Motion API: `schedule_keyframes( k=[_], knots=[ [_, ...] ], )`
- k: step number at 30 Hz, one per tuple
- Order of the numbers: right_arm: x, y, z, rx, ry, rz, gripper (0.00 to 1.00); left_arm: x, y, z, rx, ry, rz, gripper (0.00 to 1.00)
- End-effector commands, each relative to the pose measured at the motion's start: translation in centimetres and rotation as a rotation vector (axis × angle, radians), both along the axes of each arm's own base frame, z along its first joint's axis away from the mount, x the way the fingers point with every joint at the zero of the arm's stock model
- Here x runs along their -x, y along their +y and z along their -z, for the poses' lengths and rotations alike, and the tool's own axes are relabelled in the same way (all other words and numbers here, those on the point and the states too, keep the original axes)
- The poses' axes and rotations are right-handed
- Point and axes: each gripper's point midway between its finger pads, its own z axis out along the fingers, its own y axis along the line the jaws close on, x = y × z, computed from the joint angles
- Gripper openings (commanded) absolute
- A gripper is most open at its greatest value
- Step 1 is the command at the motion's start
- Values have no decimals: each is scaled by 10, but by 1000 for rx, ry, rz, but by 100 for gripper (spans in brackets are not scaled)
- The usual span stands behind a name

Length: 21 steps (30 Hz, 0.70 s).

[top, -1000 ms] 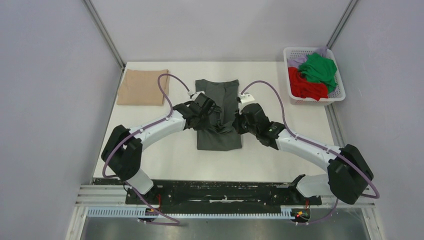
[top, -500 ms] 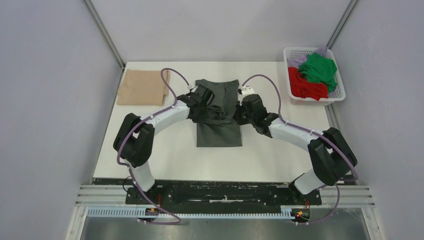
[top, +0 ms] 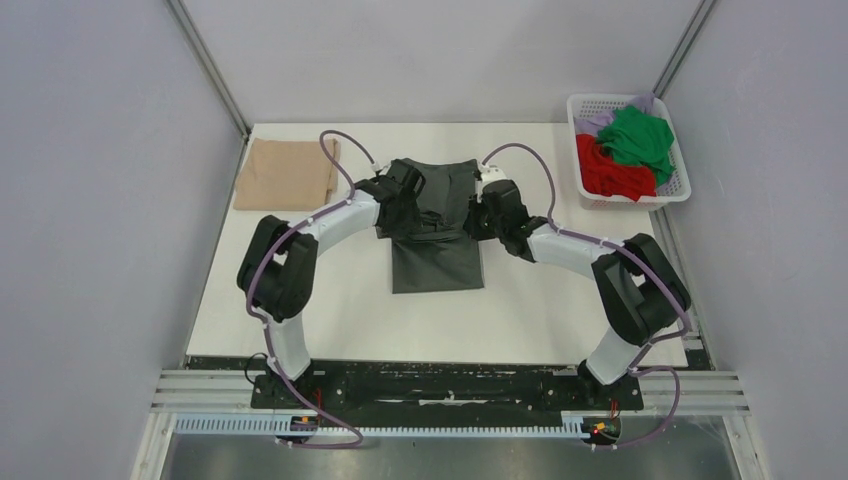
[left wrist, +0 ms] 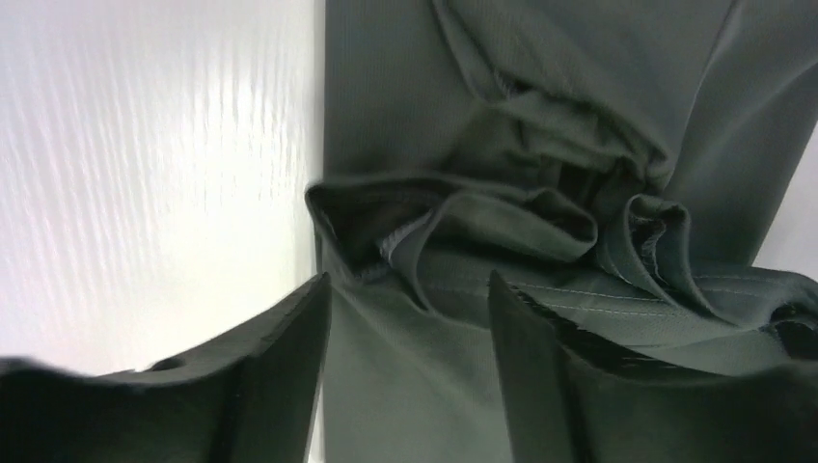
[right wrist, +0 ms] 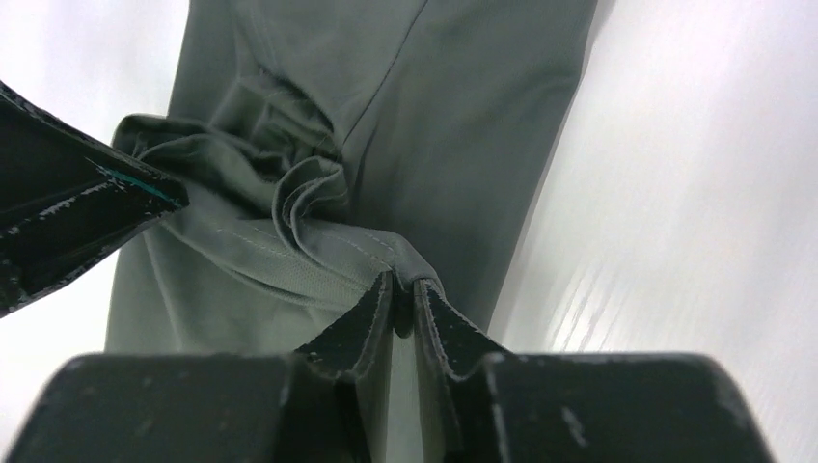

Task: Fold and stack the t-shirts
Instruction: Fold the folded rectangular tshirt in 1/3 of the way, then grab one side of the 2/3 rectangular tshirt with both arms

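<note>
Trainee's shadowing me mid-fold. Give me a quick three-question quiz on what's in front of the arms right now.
1. True or false: the right gripper is shut on a fold of the grey t-shirt.
2. Where does the tan folded shirt lie? A: far left corner of the table. B: near edge, between the arm bases. C: under the grey t-shirt.
3. Fill in: the white basket at the far right holds a red garment and a ____ one.

Key: 1 true; 2 A; 3 green garment.
</note>
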Motion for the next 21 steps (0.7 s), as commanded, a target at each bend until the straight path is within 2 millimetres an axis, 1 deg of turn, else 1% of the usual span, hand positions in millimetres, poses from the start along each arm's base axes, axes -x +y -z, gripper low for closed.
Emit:
schedule_keyframes(
  k=[1,2,3,4,5,6,7,9,10,13,19,21],
  knots=[
    [-44,11,-30,-59,-101,24,25,-44,-1,-31,54,-104,-18,76],
    [-52,10,-33,-61,-107,31,36,-49,0,-38,64,-120,-25,86],
    [-58,9,-38,-62,-118,37,53,-54,2,-48,73,-141,-31,95],
    [-63,8,-43,-60,-131,41,66,-58,4,-57,80,-162,-33,99],
    [-66,6,-49,-54,-150,49,78,-60,6,-67,83,-184,-36,100],
    [-67,4,-55,-49,-164,52,93,-60,9,-75,81,-203,-38,100],
    [-65,2,-59,-44,-175,47,98,-58,11,-82,81,-220,-38,100],
    [-56,-1,-62,-44,-181,36,98,-50,17,-89,81,-231,-41,100],
    [-48,-1,-62,-54,-177,16,98,-44,18,-91,87,-232,-43,100],
    [-17,3,-55,-103,-147,-69,98,-22,20,-90,129,-216,-21,100],
    [45,11,-45,-164,-107,-226,98,32,27,-69,211,-146,-6,100],
    [63,4,-36,-178,-88,-225,98,51,31,-56,227,-123,-9,100]
  ],
)
